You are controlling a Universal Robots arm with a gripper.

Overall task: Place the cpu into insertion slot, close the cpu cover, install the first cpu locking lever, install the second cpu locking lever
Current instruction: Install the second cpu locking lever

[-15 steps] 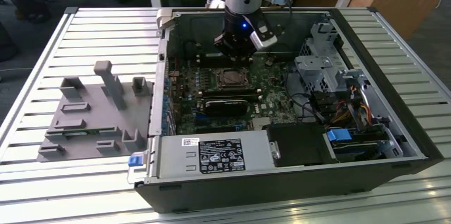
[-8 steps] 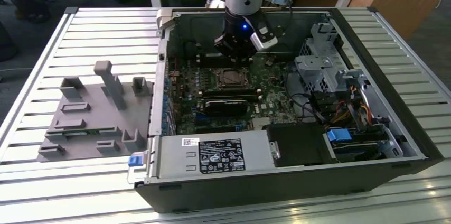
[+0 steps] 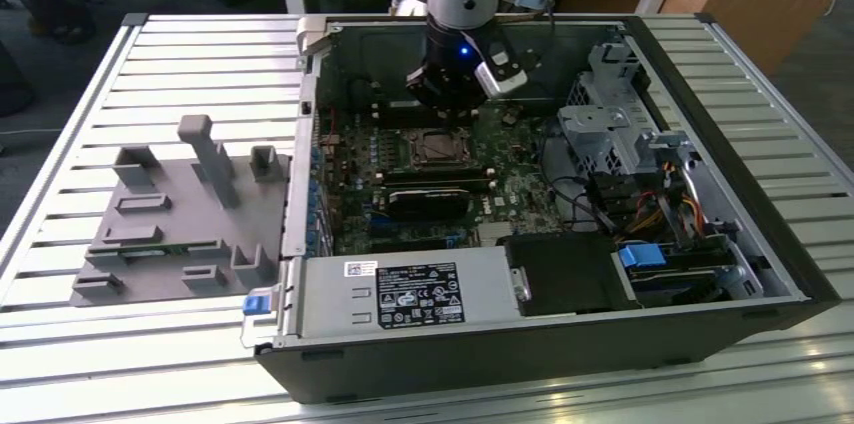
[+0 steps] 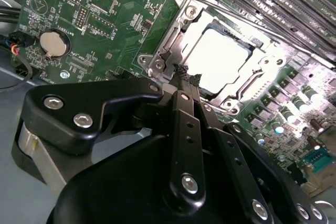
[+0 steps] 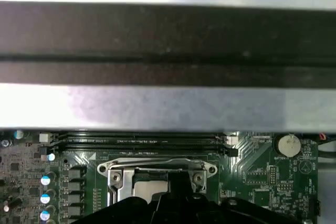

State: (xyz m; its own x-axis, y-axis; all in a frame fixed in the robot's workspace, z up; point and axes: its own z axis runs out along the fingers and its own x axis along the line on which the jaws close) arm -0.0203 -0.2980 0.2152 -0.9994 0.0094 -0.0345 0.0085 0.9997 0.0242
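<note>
Fingers (image 4: 185,85) closed tight, pressed together w/ nothing between them, tips touching near edge of the cover (image 4: 173,51) in second wrist view. Gripper (image 4: 187,75) sits just over socket corner. Cpu (image 4: 218,59) lies flat in slot just past fingertips, cover down around it, metal top showing thru cover window. Coin battery (image 4: 53,43) off to one side of fingers on the board (image 4: 105,19). In exterior view gripper (image 3: 447,114) hangs just above cpu (image 3: 437,148) inside the case (image 3: 534,354); grey fixture (image 3: 174,214) well apart on the table (image 3: 80,364).
</note>
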